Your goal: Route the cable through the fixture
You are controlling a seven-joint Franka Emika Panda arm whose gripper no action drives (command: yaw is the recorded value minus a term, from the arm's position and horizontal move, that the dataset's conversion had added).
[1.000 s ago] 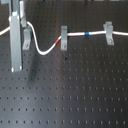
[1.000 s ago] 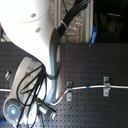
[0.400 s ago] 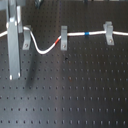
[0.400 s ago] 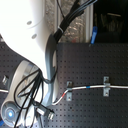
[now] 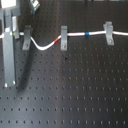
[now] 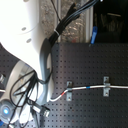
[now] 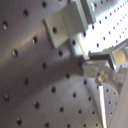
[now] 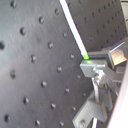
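My claw (image 5: pixel 11 35), at the first exterior view's left, grips the cable (image 5: pixel 75 34) just beside the leftmost clip (image 5: pixel 27 37) on the surface (image 5: pixel 75 90).

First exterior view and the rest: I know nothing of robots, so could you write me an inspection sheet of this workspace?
Surface: black perforated metal board.
Job's things: long white cable with a red and a blue band runs through the middle grey forked clip and the right grey forked clip; it reaches the left grey forked clip, seating unclear.
Clutter: nothing seen.
Grippers: tall grey gripper at the first exterior view's left; open or shut cannot be told.
Cables: black cable bundle hangs beside the white arm.
Surroundings: blurred; nothing identifiable.
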